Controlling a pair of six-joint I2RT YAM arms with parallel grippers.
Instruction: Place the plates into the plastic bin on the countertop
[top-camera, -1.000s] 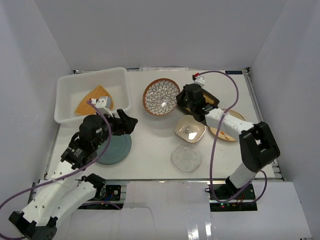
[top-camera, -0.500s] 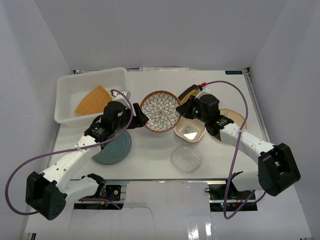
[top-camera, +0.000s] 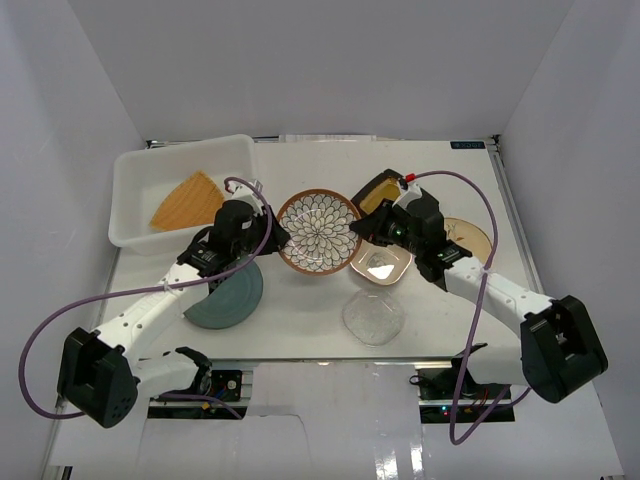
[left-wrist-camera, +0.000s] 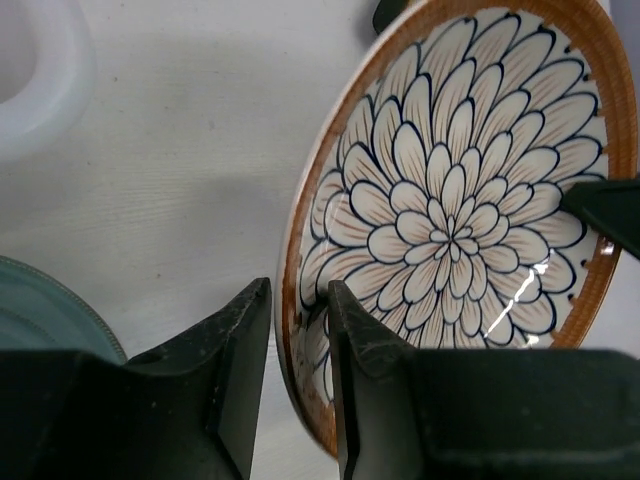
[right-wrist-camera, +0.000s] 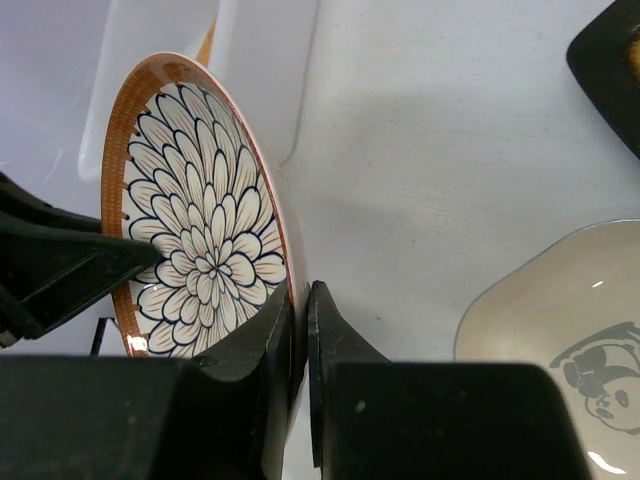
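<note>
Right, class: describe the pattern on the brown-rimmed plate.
The plate shows dark-outlined cream petals, flower-like; left wrist view is clearest.

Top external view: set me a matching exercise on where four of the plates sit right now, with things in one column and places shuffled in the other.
Things
1. petal-patterned plate
2. orange fan-shaped plate
3. grey-blue plate
4. clear glass plate

Places
A. on the countertop, in front of the plastic bin
B. rim between the fingers of the left gripper and the right gripper
C. inside the plastic bin
D. on the countertop, just in front of the cream squarish bowl

Pairs: 1-B, 2-C, 3-A, 4-D
</note>
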